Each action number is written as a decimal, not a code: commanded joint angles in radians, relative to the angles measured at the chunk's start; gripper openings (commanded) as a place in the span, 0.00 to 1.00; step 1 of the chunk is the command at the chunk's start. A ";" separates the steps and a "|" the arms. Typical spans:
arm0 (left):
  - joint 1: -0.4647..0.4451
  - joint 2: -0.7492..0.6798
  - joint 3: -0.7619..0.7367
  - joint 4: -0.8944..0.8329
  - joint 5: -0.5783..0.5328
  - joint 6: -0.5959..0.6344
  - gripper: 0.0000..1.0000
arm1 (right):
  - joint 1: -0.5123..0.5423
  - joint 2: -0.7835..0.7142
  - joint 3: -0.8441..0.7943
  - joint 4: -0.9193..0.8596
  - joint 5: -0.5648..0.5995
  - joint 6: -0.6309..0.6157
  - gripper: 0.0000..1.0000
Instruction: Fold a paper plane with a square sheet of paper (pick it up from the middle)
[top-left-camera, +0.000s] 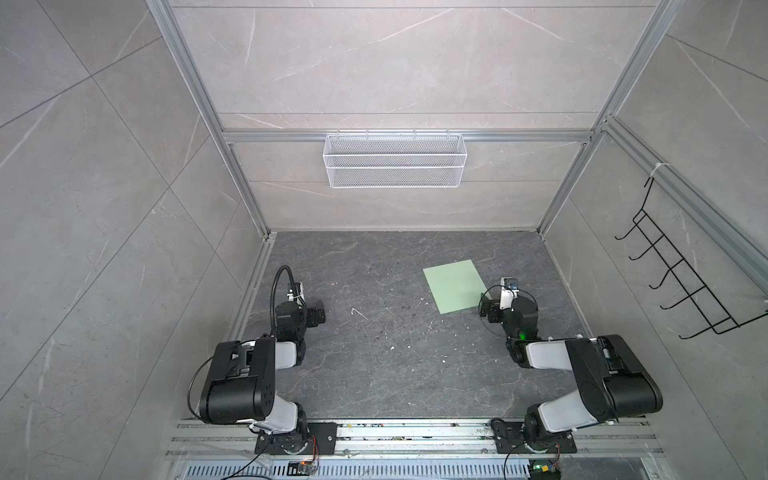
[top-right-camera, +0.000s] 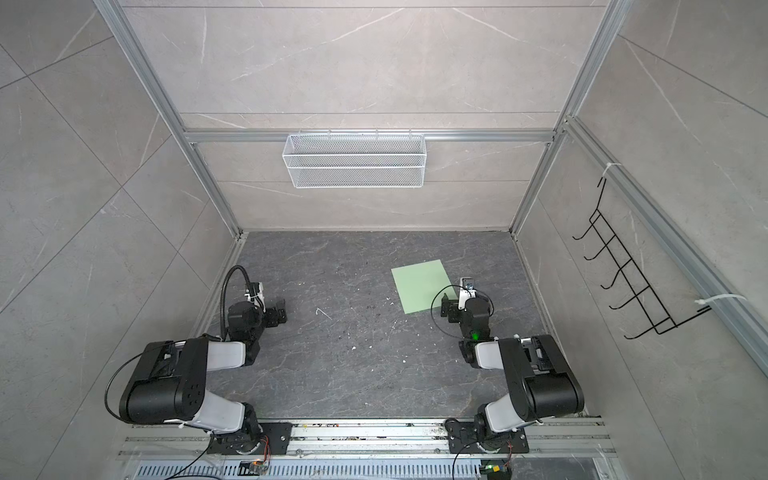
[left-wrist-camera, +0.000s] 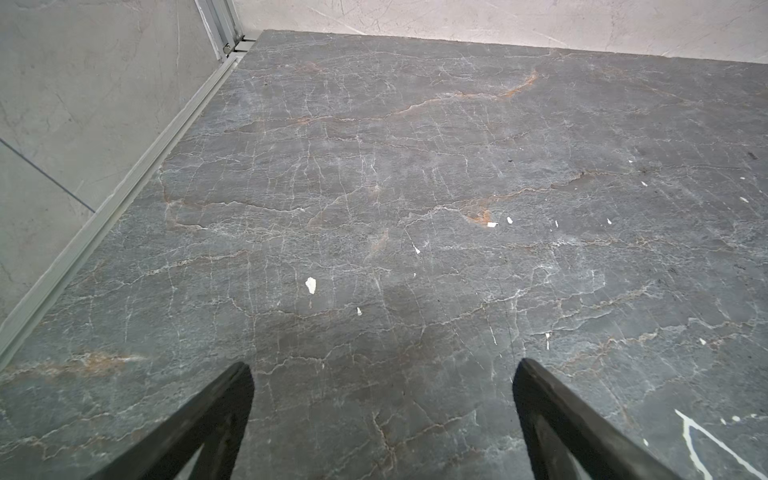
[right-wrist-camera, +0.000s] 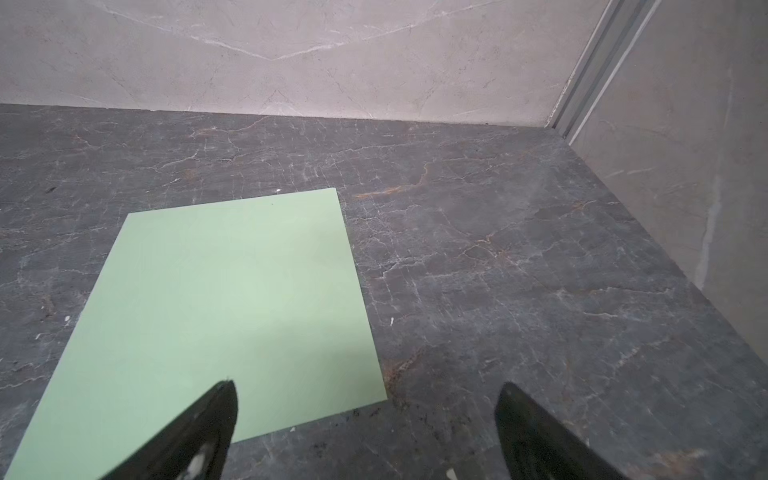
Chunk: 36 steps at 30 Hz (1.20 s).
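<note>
The square sheet of paper (top-left-camera: 453, 284) (top-right-camera: 422, 284) lies flat on the dark stone table, right of centre and turned a little. It is pale green and unfolded. My right gripper (top-left-camera: 487, 306) (top-right-camera: 448, 308) hovers open at the sheet's near right corner. In the right wrist view (right-wrist-camera: 366, 385) one finger (right-wrist-camera: 208, 424) is over the paper (right-wrist-camera: 216, 307) and the other over bare table, with nothing between them. My left gripper (top-left-camera: 316, 316) (top-right-camera: 277, 316) (left-wrist-camera: 382, 365) stands open over bare table at the left, far from the sheet. No paper plane is in view.
The table (top-left-camera: 374, 374) carries small white scraps (left-wrist-camera: 311, 285). A white wire basket (top-left-camera: 395, 160) hangs on the back wall, and a black wire hook rack (top-left-camera: 685, 282) on the right wall. Walls and aluminium rails close in the left, back and right sides.
</note>
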 joint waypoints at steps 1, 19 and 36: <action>0.005 0.000 0.021 0.043 -0.006 -0.008 1.00 | -0.001 0.002 0.021 -0.013 -0.008 0.015 0.99; 0.006 0.000 0.021 0.044 -0.003 -0.009 1.00 | 0.000 0.003 0.022 -0.014 -0.008 0.015 0.99; -0.039 -0.351 0.315 -0.725 -0.163 -0.497 1.00 | 0.017 0.049 0.661 -0.997 -0.237 0.431 0.99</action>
